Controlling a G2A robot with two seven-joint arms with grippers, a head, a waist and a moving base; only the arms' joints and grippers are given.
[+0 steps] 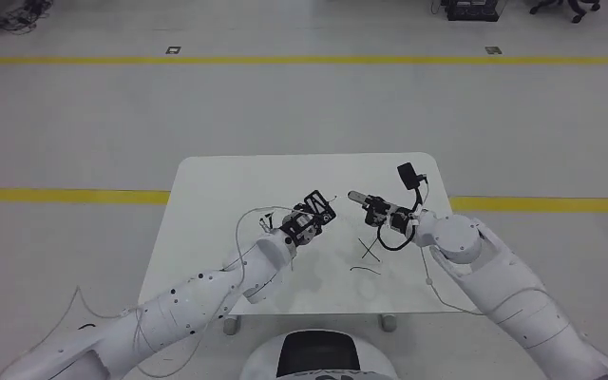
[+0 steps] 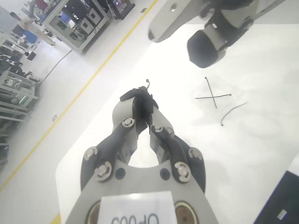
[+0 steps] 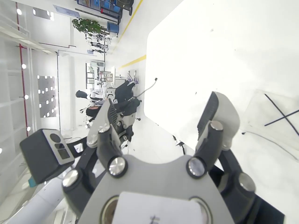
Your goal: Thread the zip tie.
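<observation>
Claws in top view: left claw (image 1: 316, 214) and right claw (image 1: 355, 198) near each other above table (image 1: 218, 190), three loose ties (image 1: 369, 249) lying beside them, two crossed. Left wrist: left claw pinched on one zip tie (image 2: 147, 83), short end poking out. Right wrist: right claw spread, empty. Risk: thin tie slips or flexes aside when grabbed. Count: four ties, two claws.

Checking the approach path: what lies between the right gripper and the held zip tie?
Nothing: top view shows a bare gap between right gripper and zip tie.
</observation>
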